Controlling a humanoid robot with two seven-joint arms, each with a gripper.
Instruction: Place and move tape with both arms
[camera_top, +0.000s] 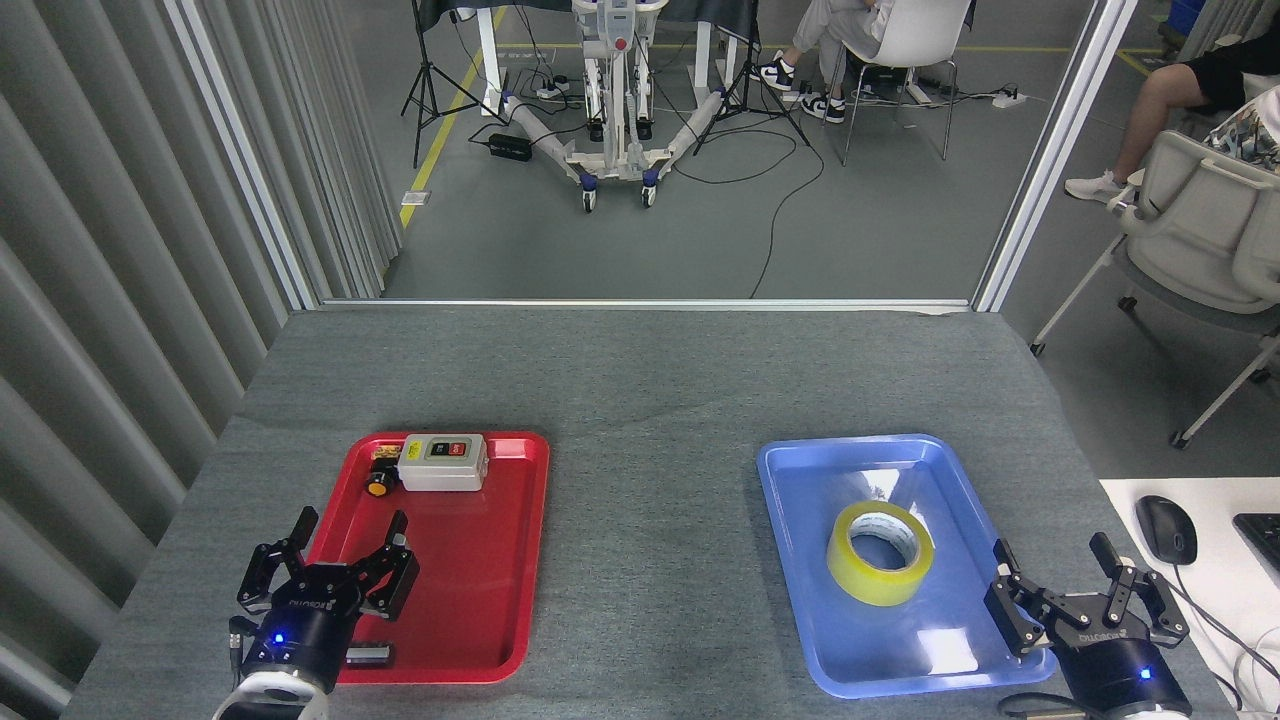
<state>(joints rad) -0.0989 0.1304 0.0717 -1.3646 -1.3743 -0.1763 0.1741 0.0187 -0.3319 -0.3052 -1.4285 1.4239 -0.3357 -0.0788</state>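
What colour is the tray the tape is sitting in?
Blue. The tape lies in the blue tray, clear in the head view.
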